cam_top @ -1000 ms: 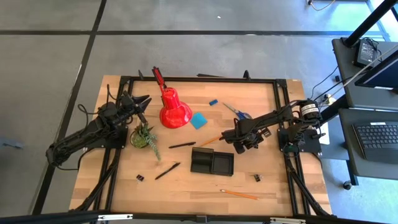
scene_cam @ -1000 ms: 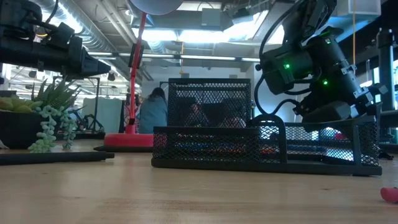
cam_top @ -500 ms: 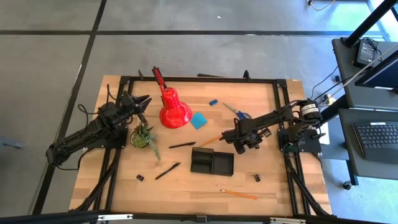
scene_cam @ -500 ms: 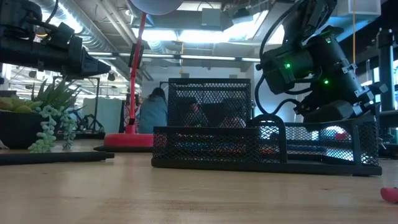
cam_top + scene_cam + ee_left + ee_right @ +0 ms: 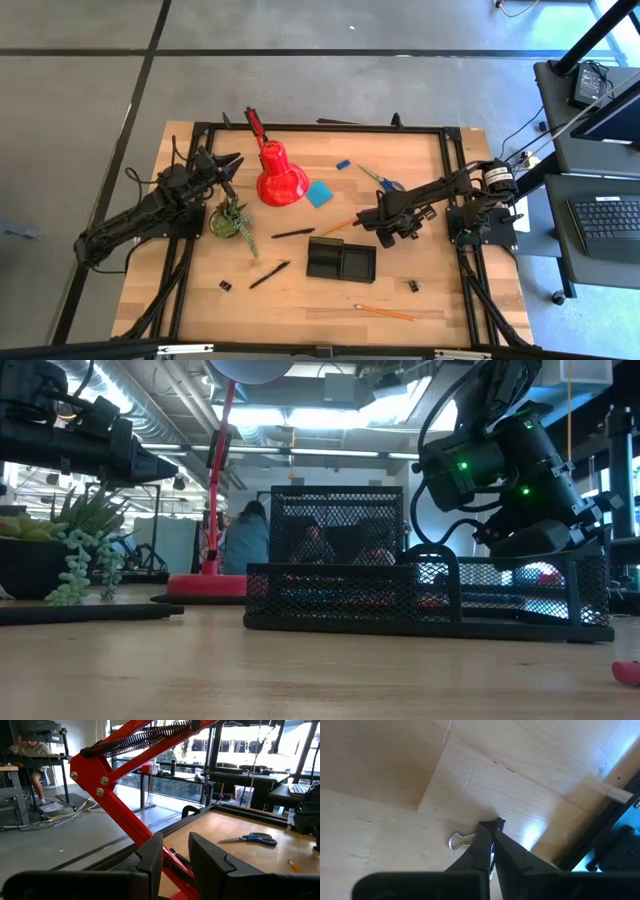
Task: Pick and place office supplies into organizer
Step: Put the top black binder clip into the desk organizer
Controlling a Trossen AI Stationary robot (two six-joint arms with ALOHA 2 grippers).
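My right gripper (image 5: 385, 229) hovers just past the far right corner of the black mesh organizer (image 5: 310, 258), (image 5: 340, 595), shut on a small black binder clip (image 5: 499, 823). My left gripper (image 5: 228, 164) waits open beside the red lamp (image 5: 281, 182), above the potted plant (image 5: 232, 220); its fingers (image 5: 205, 851) point toward the lamp's arm without touching it. Blue-handled scissors (image 5: 381, 180), the light-blue note pad (image 5: 319, 193), a blue eraser (image 5: 343, 164), two pens (image 5: 292, 233), (image 5: 269, 274), two orange pencils (image 5: 338, 226), (image 5: 385, 313) and two more clips (image 5: 226, 286), (image 5: 413, 286) lie on the table. My right gripper pinches the binder clip's black body (image 5: 498, 824) between its two fingertips. One silver wire handle (image 5: 456, 841) sticks out to the side of the fingers. The fingers come from above, slanting down, and the clip still sits on the wood.
A black metal frame (image 5: 448, 180) runs round the table's far and right sides, close to my right arm. A monitor and keyboard stand (image 5: 600, 215) sits beyond the right edge. Bare wood (image 5: 300, 305) lies along the near edge. A person (image 5: 245, 535) sits in the room behind.
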